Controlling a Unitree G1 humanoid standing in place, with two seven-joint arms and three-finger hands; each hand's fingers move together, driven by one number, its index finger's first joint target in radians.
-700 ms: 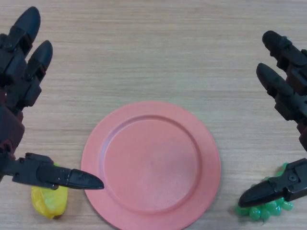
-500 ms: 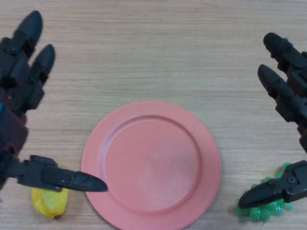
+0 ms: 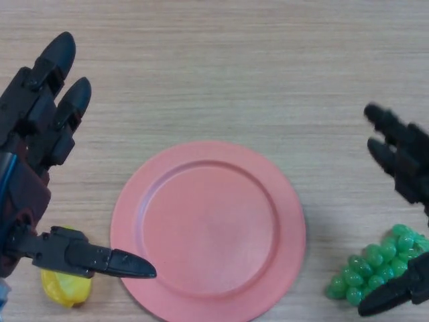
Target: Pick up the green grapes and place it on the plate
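The green grapes (image 3: 374,263) lie on the wooden table at the lower right, just right of the pink plate (image 3: 208,228). My right hand (image 3: 404,168) is at the right edge, open, its fingers above the bunch and its thumb (image 3: 395,295) below it, not touching the grapes as far as I can see. My left hand (image 3: 37,134) is open at the left, its thumb (image 3: 100,258) reaching over the plate's left rim. The plate has nothing on it.
A yellow object (image 3: 65,286) lies at the lower left under my left thumb, just left of the plate. The wooden table (image 3: 221,67) stretches beyond the plate.
My right hand has drawn back towards the lower right, uncovering more of the grapes. My left hand has shifted slightly right and inward.
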